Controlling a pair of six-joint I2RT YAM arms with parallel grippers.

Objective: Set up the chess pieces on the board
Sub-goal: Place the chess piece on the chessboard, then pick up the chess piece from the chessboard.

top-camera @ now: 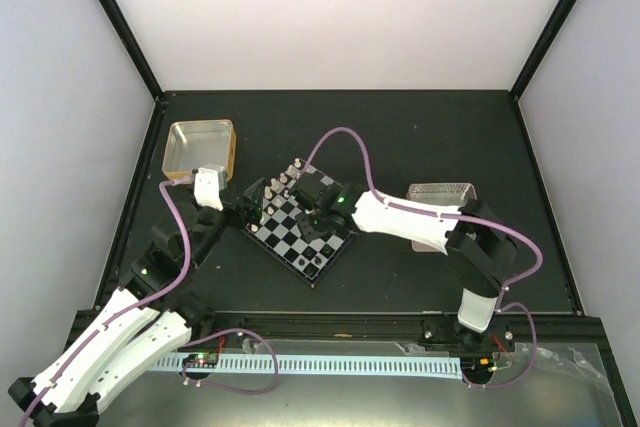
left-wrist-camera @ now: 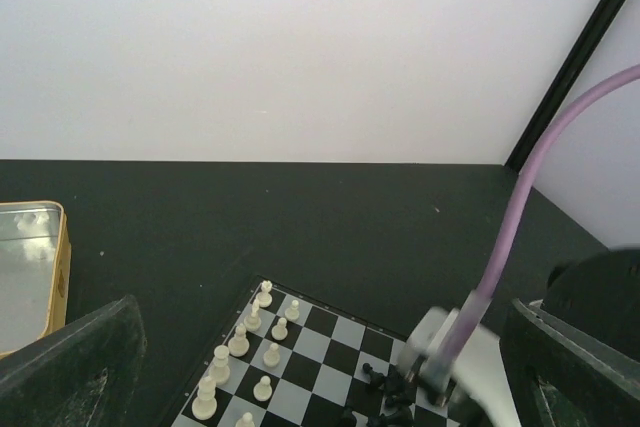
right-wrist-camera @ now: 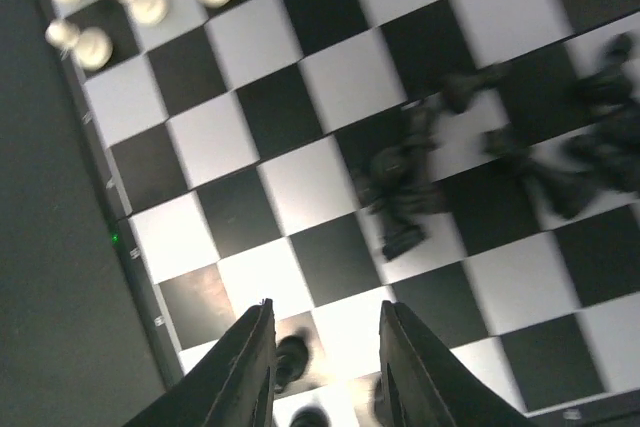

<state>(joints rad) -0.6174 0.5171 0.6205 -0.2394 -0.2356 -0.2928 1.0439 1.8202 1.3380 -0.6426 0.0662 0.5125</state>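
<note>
Black-and-silver checked board [top-camera: 300,230] mid-table, turned corner-on, between gold-rimmed tray [top-camera: 200,147] at far left and silvery tray [top-camera: 443,192] at right, apart from both. Open dark table [top-camera: 420,137] beyond the board's far corner and along the near side, so room to swing there. White chess pieces [left-wrist-camera: 240,342] upright in two rows hugging the board's far-left edge, close to the rim. Black chess pieces [right-wrist-camera: 400,187] bunched on the squares in the right wrist view, blurred, several looking tipped. Middle squares between the two sets open. Right gripper [right-wrist-camera: 325,347] low over the board near its rim, jaws parted a little, clamping nothing — one black piece [right-wrist-camera: 290,359] just beside the left finger, contact unclear. Left gripper [left-wrist-camera: 322,312] spread wide and empty, by the board's left corner — off the rim.
</note>
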